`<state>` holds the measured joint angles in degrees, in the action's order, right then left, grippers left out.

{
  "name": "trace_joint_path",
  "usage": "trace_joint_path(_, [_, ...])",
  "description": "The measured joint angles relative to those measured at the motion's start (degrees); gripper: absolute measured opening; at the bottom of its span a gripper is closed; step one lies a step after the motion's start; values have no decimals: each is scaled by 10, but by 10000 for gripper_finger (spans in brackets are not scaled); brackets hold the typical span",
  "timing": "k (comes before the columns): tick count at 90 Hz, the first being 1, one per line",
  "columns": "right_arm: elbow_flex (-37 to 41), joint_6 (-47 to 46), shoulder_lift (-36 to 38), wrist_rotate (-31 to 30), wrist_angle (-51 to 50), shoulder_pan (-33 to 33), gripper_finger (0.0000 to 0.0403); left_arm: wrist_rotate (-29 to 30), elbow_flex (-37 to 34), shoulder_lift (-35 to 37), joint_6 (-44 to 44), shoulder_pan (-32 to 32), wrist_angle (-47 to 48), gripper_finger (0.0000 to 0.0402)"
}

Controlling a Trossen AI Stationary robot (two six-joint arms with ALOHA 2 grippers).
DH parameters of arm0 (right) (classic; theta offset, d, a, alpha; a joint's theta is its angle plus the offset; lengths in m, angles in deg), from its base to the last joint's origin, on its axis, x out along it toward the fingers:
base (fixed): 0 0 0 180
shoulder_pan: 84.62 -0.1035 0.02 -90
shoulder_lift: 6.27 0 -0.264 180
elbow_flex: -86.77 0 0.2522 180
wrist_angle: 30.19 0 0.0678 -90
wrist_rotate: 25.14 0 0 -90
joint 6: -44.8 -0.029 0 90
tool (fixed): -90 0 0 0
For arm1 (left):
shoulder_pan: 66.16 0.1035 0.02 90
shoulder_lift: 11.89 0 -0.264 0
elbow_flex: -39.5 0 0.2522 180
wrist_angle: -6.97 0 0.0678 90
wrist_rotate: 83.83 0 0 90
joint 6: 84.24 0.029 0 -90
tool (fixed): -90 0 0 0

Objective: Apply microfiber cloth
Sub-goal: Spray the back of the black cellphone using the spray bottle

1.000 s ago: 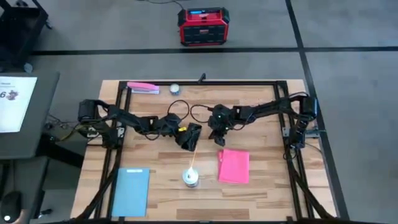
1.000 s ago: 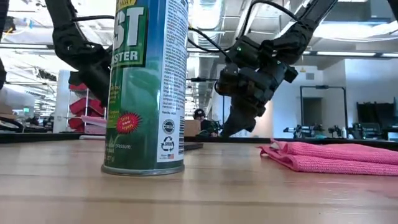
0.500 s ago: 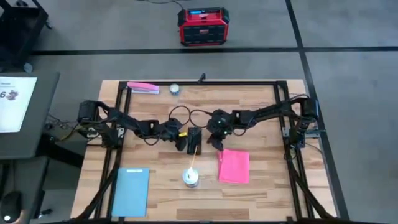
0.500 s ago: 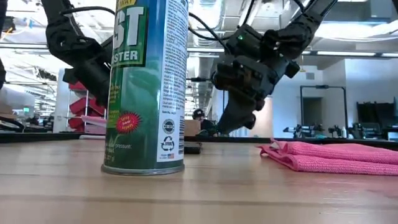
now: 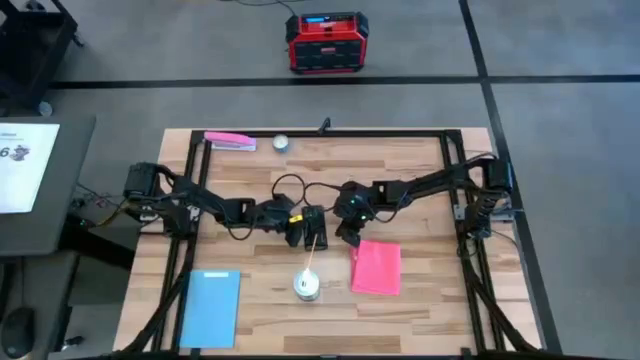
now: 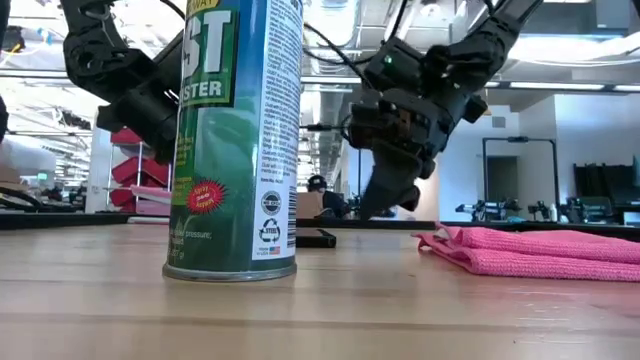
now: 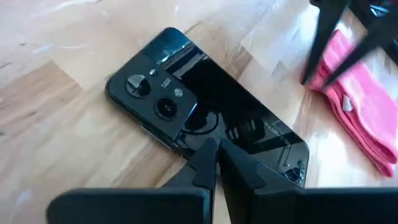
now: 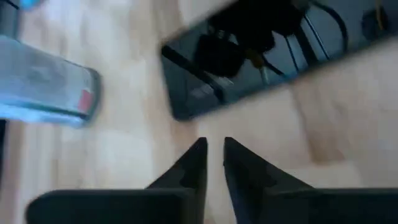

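The black phone [image 5: 312, 228] now lies flat on the bench near the middle, camera side up. Half a second back it lay a touch farther toward the far edge, and a second ago it was tilted up in the left pincer [image 5: 293, 229]. That pincer has let go and rests low just beside the phone's left side; in its wrist view the fingers are drawn nearly together over the phone [image 7: 205, 124], holding nothing.

The right pincer [image 5: 345, 233] has swung down toward the near edge and now hangs just off the far-left corner of the microfiber cloth [image 5: 376, 266]. Its fingers are close together, a narrow gap between them, empty. From bench height it hovers above the wood with the tips pointing down, not touching the cloth [image 6: 540, 250].

The cloth sits folded and flat, right of the bench's middle toward the near edge, untouched. My read: the phone is parked, and the cloth pickup comes next, so the wiping itself is not yet begun.

Writing: the spray can [image 6: 238, 140] close to the low camera shows large letters "ST" above "STER" on a green label; the small print is too fine to read. A light-blue rectangle [image 5: 210, 307] lies at the near-left corner.
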<state>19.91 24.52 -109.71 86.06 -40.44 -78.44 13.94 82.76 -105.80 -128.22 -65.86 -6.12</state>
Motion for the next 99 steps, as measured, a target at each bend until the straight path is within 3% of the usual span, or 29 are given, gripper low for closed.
trace_joint_path(17, [0,-110,0,-48,57,4,119,0,0,0,7,0,3,0])
trace_joint_path(31, [9,-162,0,-48,93,13,141,1,0,0,12,0,5,0])
trace_joint_path(57, [128,-284,0,-23,264,42,133,1,0,0,15,0,5,0])
trace_joint_path(68, [161,-319,-1,-55,304,37,128,1,0,0,15,0,5,0])
trace_joint_path(99, [161,-367,-16,-140,313,-2,127,5,0,0,1,0,5,0])
